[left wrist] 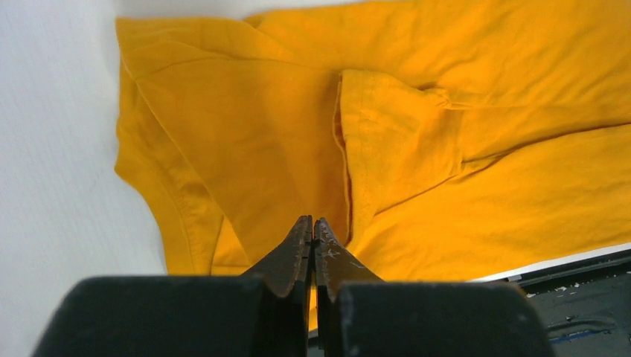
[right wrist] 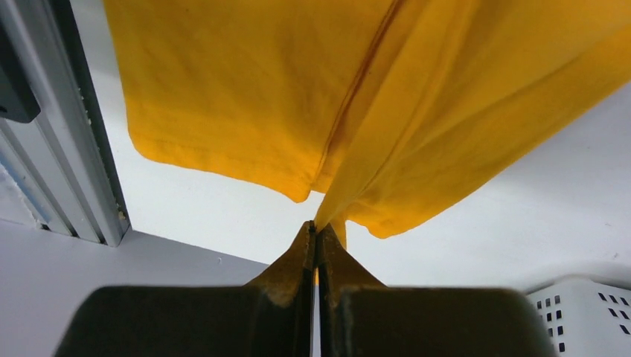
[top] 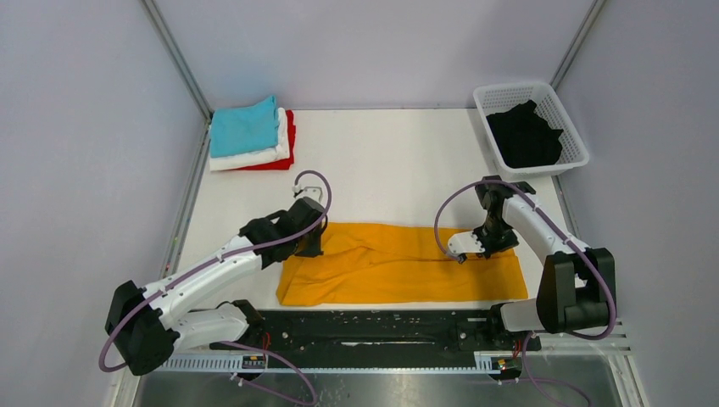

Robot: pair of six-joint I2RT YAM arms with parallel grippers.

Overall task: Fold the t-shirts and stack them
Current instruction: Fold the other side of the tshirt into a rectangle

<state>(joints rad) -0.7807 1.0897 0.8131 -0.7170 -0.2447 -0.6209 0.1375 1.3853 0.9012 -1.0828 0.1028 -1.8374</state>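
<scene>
As both arms bend low, left gripper (left wrist: pixel 312 221) is shut and empty above mustard-orange t-shirt (top: pixel 398 267); right gripper (right wrist: pixel 315 225) clamps it

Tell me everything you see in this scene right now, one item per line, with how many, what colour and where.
mustard-orange t-shirt: one, mustard-orange, laid as a long band across the near middle of the table
teal t-shirt: one, teal, folded, top of the stack at the far left corner
white t-shirt: one, white, folded, middle of that stack
red t-shirt: one, red, folded, bottom of that stack
black t-shirt: one, black, crumpled inside the basket
basket: one, white plastic lattice, far right corner
table: one, white, under everything
left gripper: one, dark fingers, shut, tips at the shirt's left part
right gripper: one, dark fingers, shut on the shirt's right half
</scene>
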